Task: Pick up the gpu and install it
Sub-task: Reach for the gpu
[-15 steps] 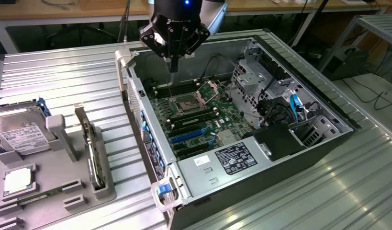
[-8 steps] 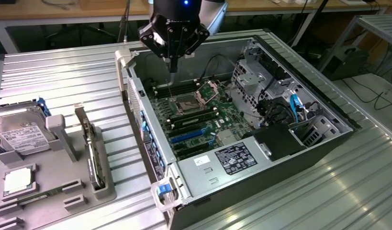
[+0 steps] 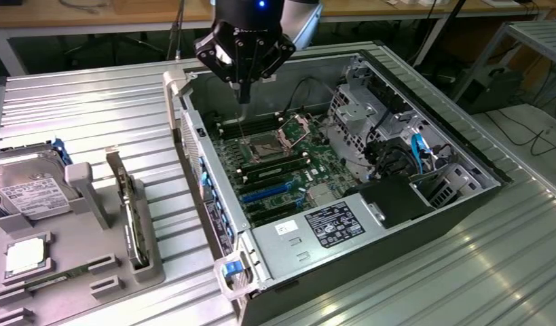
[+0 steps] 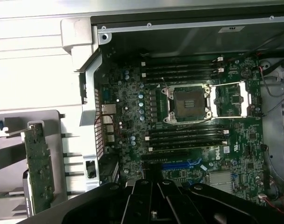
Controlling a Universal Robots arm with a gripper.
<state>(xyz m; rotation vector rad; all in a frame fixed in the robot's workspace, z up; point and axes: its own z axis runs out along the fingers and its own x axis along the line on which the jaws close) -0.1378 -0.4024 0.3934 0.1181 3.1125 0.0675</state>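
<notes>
The gpu (image 3: 126, 198) stands on its long edge in a slot of the grey holder (image 3: 79, 272) at the exterior view's left, outside the computer case. In the wrist view the gpu (image 4: 39, 168) shows a green circuit face with a silver bracket at one end. My gripper (image 3: 244, 92) hangs over the far end of the open case (image 3: 198, 136), fingers pointing down and shut with nothing between them. It is well apart from the card. The black fingers (image 4: 141, 198) sit over the motherboard (image 4: 132, 107), near the blue expansion slot (image 4: 179, 164).
A silver hard drive (image 3: 28, 187), a processor chip (image 3: 26, 252) and a narrow RAM stick (image 3: 51, 278) also rest in the holder. Inside the case are the open processor socket (image 4: 188, 102), drive cage (image 3: 368, 115) and power supply (image 3: 328, 227). Ribbed metal table (image 3: 96, 115) surrounds everything.
</notes>
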